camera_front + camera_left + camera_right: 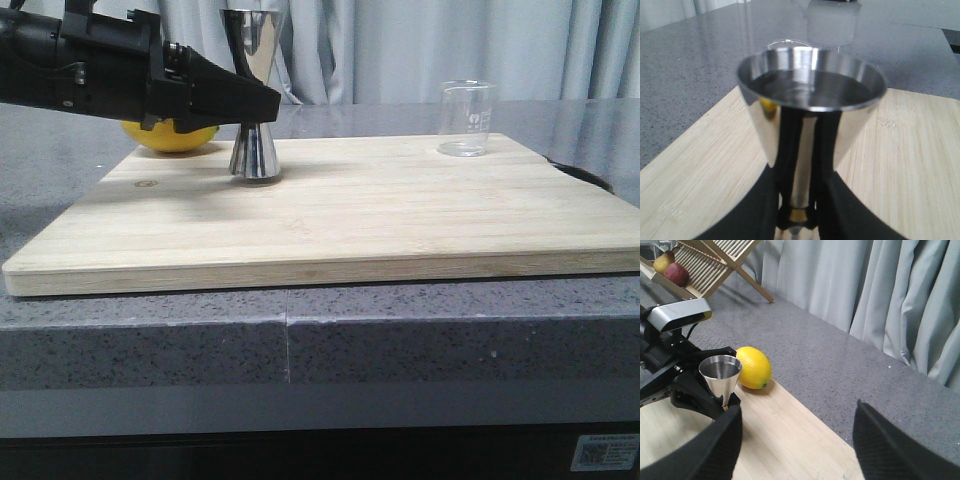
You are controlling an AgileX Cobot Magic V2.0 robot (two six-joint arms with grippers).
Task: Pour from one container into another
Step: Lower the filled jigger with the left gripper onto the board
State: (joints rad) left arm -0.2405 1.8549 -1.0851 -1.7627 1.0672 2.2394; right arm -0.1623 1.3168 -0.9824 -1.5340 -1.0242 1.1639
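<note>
Two fingers of the left gripper [262, 103] close at the polished steel hourglass jigger [254, 95] waist on the pale wooden cutting board [400, 215]; the fragile clear glass beaker [466, 118] stands well apart. Wrist-on, the slick jigger [810, 107] seems pinched. Right gripper [795, 440] gapes, empty.

The left arm reaches in level from the left. Its left gripper [262, 103] has both black fingers [835, 150] set on either side of the jigger [254, 95] at its narrow waist. The right gripper [796, 440] is spread wide, holding nothing, its 2 fingers well apart.
</note>
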